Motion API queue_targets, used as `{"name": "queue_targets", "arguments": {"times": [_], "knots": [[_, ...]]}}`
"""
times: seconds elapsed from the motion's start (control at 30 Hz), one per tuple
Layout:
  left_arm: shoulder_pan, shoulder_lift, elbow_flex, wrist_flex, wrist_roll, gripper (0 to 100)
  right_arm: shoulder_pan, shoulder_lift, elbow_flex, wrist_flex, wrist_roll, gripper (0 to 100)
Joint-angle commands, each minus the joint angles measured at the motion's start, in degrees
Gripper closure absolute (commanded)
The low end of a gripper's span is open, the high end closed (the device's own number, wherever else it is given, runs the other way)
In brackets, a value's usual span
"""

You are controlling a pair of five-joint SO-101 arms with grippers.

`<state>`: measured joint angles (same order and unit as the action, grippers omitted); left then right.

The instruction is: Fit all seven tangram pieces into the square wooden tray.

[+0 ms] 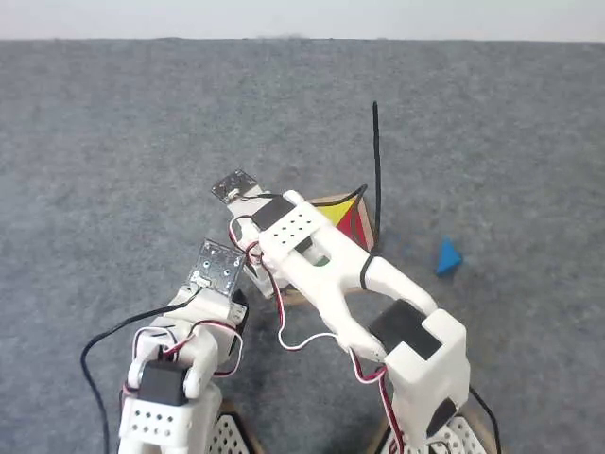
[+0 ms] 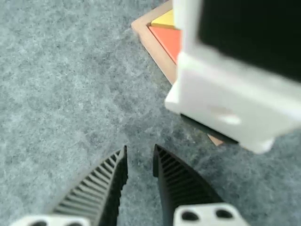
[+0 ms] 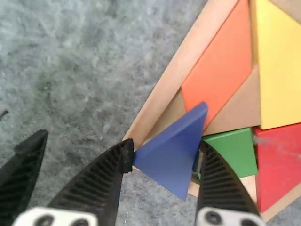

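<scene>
My right gripper (image 3: 164,149) is shut on a dark blue triangle (image 3: 171,160), holding it tilted over a corner of the square wooden tray (image 3: 176,73). In the tray lie orange (image 3: 221,75), yellow (image 3: 277,61), green (image 3: 233,150) and red (image 3: 280,165) pieces, with bare wood between them. In the high view the right arm (image 1: 321,265) covers most of the tray (image 1: 371,230). A lighter blue triangle (image 1: 447,257) lies on the carpet to the tray's right. My left gripper (image 2: 139,149) hangs slightly open over bare carpet just short of the tray (image 2: 155,44).
Grey carpet (image 1: 142,142) covers the whole table. A black cable (image 1: 375,161) runs away from the tray's far side. The right arm's white body (image 2: 225,94) looms close in front of the left gripper. Open carpet lies to the left and far side.
</scene>
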<state>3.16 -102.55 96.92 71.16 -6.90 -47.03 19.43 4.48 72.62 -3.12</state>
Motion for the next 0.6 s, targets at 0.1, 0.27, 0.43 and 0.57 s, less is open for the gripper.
{"name": "queue_targets", "arguments": {"times": [0.1, 0.27, 0.43, 0.57], "knots": [[-0.1, -0.1, -0.4, 0.3, 0.2, 91, -0.4, -0.7, -3.2, 0.5, -0.2, 82.8], [0.0, -0.1, -0.4, 0.3, 0.2, 91, -0.4, -0.7, -3.1, 0.7, 0.0, 71.2], [0.0, -0.1, -0.4, 0.3, 0.2, 91, -0.4, -0.7, -3.0, 0.7, 3.3, 70.9], [0.0, -0.1, -0.4, 0.3, 0.2, 91, -0.3, -1.6, -3.3, 1.2, 3.7, 70.9]]}}
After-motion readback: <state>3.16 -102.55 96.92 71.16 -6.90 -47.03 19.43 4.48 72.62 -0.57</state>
